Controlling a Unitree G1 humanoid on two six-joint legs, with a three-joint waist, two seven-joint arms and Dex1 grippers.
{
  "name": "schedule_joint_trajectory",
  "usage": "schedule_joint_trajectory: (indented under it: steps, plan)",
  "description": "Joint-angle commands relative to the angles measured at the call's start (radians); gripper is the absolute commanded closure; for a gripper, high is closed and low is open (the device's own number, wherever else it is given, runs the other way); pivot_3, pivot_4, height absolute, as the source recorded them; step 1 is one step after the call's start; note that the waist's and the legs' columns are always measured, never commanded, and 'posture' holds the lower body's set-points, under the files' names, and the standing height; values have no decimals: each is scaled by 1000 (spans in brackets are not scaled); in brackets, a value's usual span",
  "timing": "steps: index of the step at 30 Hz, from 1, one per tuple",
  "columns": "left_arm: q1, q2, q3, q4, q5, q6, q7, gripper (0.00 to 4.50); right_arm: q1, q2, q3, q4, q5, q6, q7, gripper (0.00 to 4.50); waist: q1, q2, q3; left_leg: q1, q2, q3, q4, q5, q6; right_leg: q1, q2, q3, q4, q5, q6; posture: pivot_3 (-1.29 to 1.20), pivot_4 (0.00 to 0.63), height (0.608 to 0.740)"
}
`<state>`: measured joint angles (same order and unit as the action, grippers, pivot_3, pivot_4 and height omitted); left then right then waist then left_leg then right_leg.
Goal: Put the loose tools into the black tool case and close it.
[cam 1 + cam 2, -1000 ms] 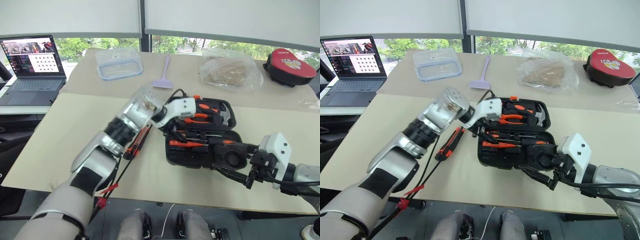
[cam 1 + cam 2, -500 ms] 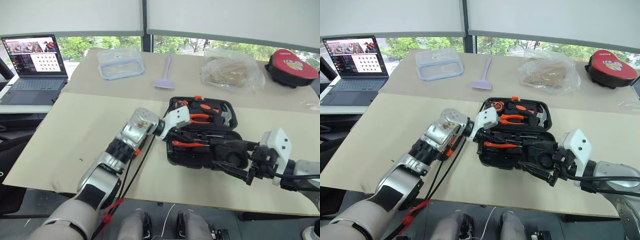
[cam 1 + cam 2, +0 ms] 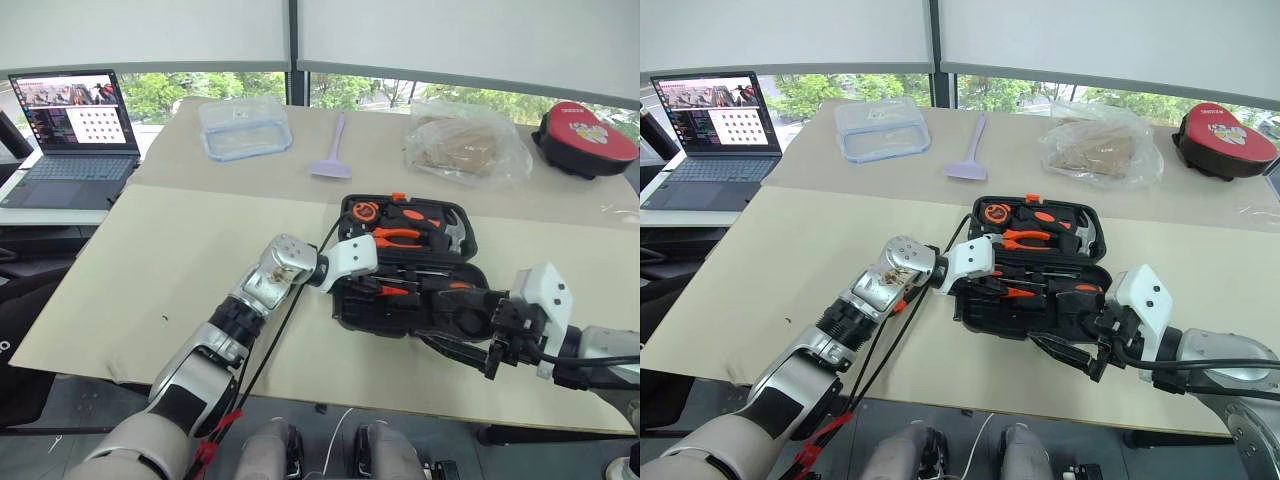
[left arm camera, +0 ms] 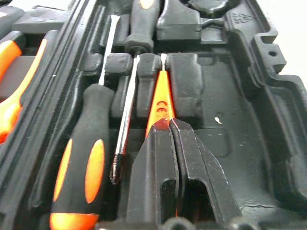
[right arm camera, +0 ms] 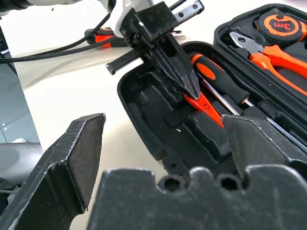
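My left fingers pinch the slim orange screwdriver, which lies in its slot in the black tool case on the desk. It looks light, stiff and slippery, best gripped mid-handle. My right fingers gape wide.

Looked like an office or lab room: a laptop sat on a side desk, roller blinds were half down over big windows, and a paper-covered table served as workbench.
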<state>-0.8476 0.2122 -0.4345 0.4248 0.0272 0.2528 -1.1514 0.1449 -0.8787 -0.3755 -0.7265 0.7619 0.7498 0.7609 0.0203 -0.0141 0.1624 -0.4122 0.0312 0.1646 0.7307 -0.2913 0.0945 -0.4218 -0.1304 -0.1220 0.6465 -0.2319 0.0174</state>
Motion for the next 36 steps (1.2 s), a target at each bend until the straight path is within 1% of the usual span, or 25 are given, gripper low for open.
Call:
schedule_joint_trajectory:
  steps: [1,6,7,8,9,10,11,12,13,14,15,17,19,21,23,26,28,32,36]
  plan:
    - [5,39,29,-40,-24,53,-24,4406,-15,-10,-10,1,5,-4,-1,0,-3,0,0,0,0,0,0,0,0,0,0,0,0,0,0,0,150,731]
    - [-36,150,186,-258,-163,291,-41,4406,-68,-15,2,26,7,-5,-4,0,-13,0,0,-1,1,0,0,0,0,-2,1,0,1,0,0,0,150,731]
    - [-27,198,222,-321,-205,361,-58,4406,-77,-16,3,27,10,-6,0,0,-12,0,0,-2,1,0,0,0,0,-3,1,0,1,0,0,0,150,731]
    - [-7,260,263,-394,-249,437,-79,3891,-86,-16,2,28,19,-4,2,0,-12,0,0,-2,1,0,0,0,-1,-3,1,0,1,0,0,0,150,731]
    - [17,318,297,-456,-285,501,-93,3721,-95,-14,1,28,29,-2,5,0,-14,0,0,-2,1,0,-1,0,-1,-3,1,0,1,0,0,0,150,731]
    - [35,357,318,-501,-311,547,-96,3363,-99,-13,-2,27,37,-1,8,0,-15,0,0,-1,1,0,-1,0,-1,-3,1,0,1,0,0,0,150,731]
    - [70,410,343,-537,-323,586,-91,2958,-106,-14,-4,26,52,3,13,0,-16,1,0,-1,1,0,-1,0,-1,-2,1,0,1,0,0,0,150,731]
    - [107,458,364,-563,-328,613,-82,2696,-110,-15,-8,24,67,6,21,0,-15,1,0,0,1,0,-2,0,-1,-2,1,0,1,-1,0,0,150,731]
    - [159,516,387,-585,-322,628,-72,2218,-116,-20,-9,20,84,8,31,0,-15,1,0,1,1,0,-2,0,-1,-1,1,0,0,-1,1,0,150,731]
    - [221,577,411,-608,-313,641,-61,1845,-124,-26,-9,15,102,11,42,0,-16,1,0,2,1,1,-2,0,-1,0,1,1,0,-1,1,0,150,731]
    - [273,621,430,-629,-309,645,-50,1564,-130,-32,-9,11,116,13,49,0,-15,1,0,3,1,1,-2,0,-1,1,1,1,0,-1,1,0,150,731]
    - [346,684,445,-673,-308,663,-28,776,-144,-42,-2,9,133,16,60,0,-16,1,0,3,1,1,-2,0,-1,0,1,1,1,-1,1,0,150,731]
    - [363,701,437,-719,-320,719,15,92,-157,-51,14,9,136,17,67,0,-5,0,1,2,1,0,-2,0,-2,0,1,0,0,-1,1,0,150,731]
    - [329,666,410,-755,-326,811,90,39,-170,-58,35,10,137,15,76,0,10,0,1,1,0,-1,-2,0,-2,0,0,0,-1,-1,1,0,150,731]
    - [303,639,383,-779,-330,843,132,39,-179,-62,48,13,137,17,80,0,21,0,1,2,-1,-2,-2,-1,-2,0,0,0,-3,-1,1,0,150,731]
    - [238,604,261,-780,-297,903,188,39,-190,-67,61,17,136,17,82,0,19,-1,0,0,-2,-2,-2,0,-1,1,0,2,-2,0,1,0,150,731]
    - [190,565,192,-741,-273,928,237,39,-191,-69,66,17,135,15,83,0,16,-1,0,0,-2,-1,-2,0,-1,0,2,2,-1,0,1,0,150,731]
    - [126,497,93,-670,-253,942,294,39,-178,-65,77,2,126,10,74,0,15,-1,0,0,-1,-1,-2,1,-3,0,4,2,0,-1,1,0,150,731]
    - [116,494,11,-614,-223,920,311,39,-165,-56,100,-19,96,-5,55,0,10,-1,0,0,-1,0,-2,1,-3,0,4,3,0,-1,1,0,150,731]
